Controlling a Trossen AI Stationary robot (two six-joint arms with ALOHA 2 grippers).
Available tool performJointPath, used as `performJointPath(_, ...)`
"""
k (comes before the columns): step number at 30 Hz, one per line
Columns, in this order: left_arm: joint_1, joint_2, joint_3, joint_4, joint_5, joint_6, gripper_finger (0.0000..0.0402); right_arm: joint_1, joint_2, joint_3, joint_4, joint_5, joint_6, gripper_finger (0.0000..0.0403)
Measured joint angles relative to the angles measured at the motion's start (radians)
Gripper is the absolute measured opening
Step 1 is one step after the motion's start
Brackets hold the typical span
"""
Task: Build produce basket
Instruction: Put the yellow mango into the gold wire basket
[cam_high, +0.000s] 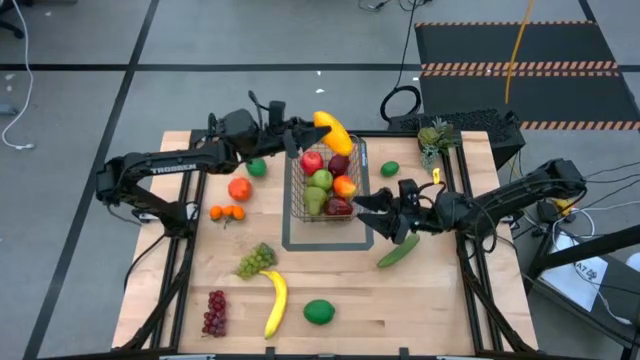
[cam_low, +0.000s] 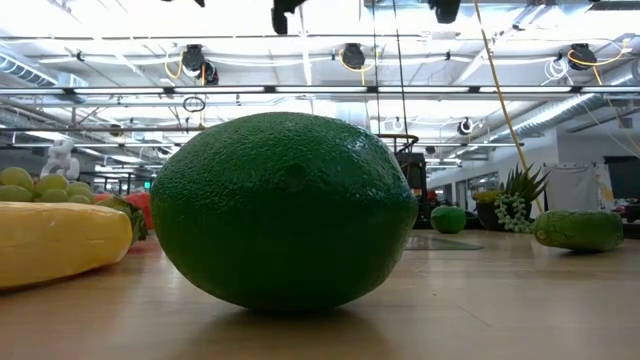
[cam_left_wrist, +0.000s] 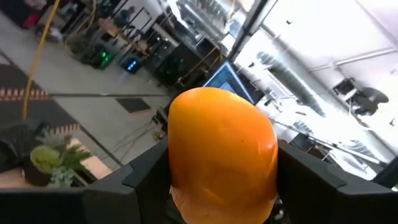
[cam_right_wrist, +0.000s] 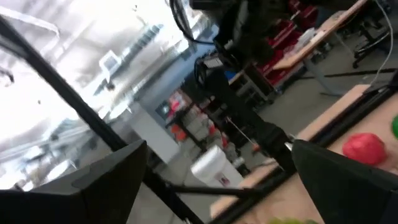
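Observation:
The wire basket (cam_high: 296, 190) stands mid-table with red apples, a green pear and an orange inside. My left gripper (cam_high: 308, 137) reaches in from the left and is shut on a yellow-orange mango (cam_high: 334, 131), held over the basket's far rim. The mango (cam_left_wrist: 222, 149) fills the left wrist view. My right gripper (cam_high: 363, 212) hovers open beside the basket's right near corner, nothing between its fingers (cam_right_wrist: 93, 180). Loose produce lies on the table: cucumber (cam_high: 398, 250), banana (cam_high: 275, 303), green grapes (cam_high: 256, 260), red grapes (cam_high: 215, 312). My left gripper pinches the mango between its two fingers, one on each of its sides (cam_left_wrist: 177, 158). The fingers come roughly level from the table's left. The mango's rounded end sticks out past the fingertips. It is lifted clear, above the middle of the basket's far rim.
A big green lime (cam_high: 318, 311) lies near the front edge and fills the low view (cam_low: 285, 210). Left of the basket lie a lime (cam_high: 257, 168), a red-orange fruit (cam_high: 239, 188) and small oranges (cam_high: 228, 212). At the right lie another lime (cam_high: 390, 168) and a spiky green plant (cam_high: 435, 140).

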Motion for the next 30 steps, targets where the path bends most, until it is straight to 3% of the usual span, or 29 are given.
performJointPath(7, 0.006, -0.012, 0.009, -0.109, -0.046, 0.027, 0.0250, -0.086, -0.177, 0.000, -0.278, -0.069, -0.062, 0.0392)
performJointPath(14, -0.009, -0.012, 0.090, -0.520, -0.148, 0.120, 0.0254, -0.174, -0.323, 0.000, -0.428, -0.068, -0.194, 0.0392)
performJointPath(23, 0.013, 0.017, 0.091, -0.871, -0.248, 0.070, 0.0255, -0.243, -0.449, 0.000, -0.565, -0.070, -0.253, 0.0392)
performJointPath(30, 0.011, 0.111, 0.092, -0.893, -0.336, 0.182, 0.0255, -0.243, -0.495, -0.001, -0.645, -0.096, -0.248, 0.0392)
